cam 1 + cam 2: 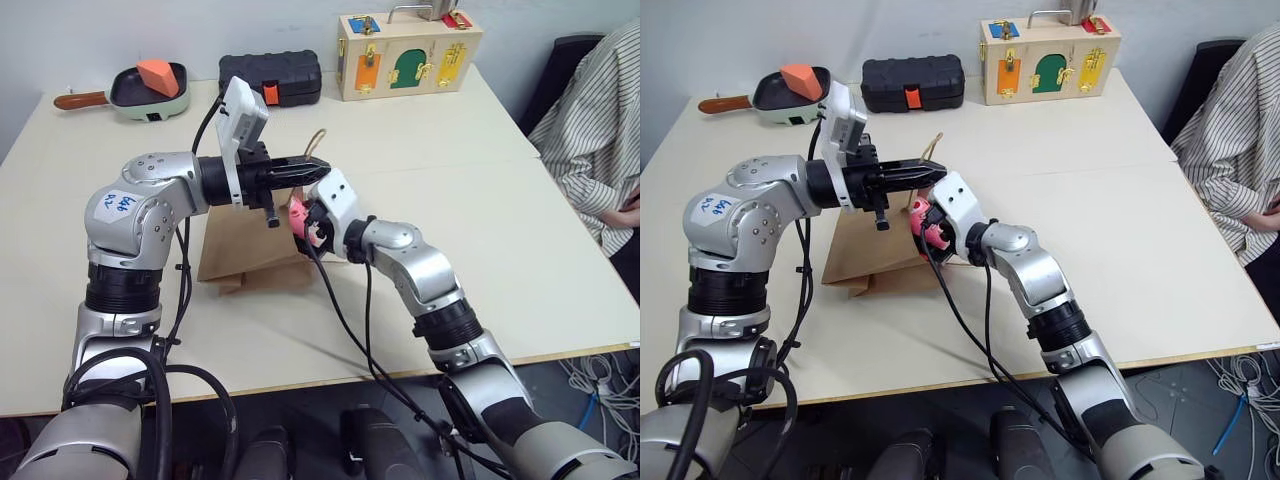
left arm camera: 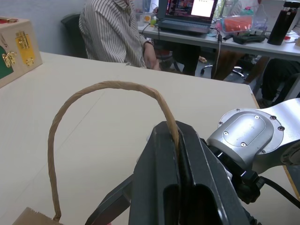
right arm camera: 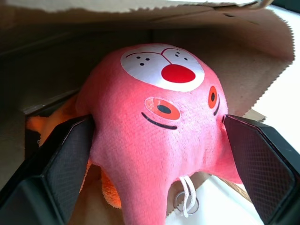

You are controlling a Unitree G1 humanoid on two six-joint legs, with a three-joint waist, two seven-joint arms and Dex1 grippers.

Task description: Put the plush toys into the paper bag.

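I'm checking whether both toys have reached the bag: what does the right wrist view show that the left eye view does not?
Right wrist view: the round pink plush toy lies at the brown paper bag's mouth between the right gripper's open fingers, with the orange plush toy behind it inside. Left eye view: the left gripper shut on the twine handle. Both show the pink toy and the bag.

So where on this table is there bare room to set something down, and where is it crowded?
Bare tabletop lies between the right arm and the seated person, and along the near edge below the paper bag. The far edge is crowded with the pan, black case and wooden latch box. The middle is busy: both grippers work at the bag's mouth.
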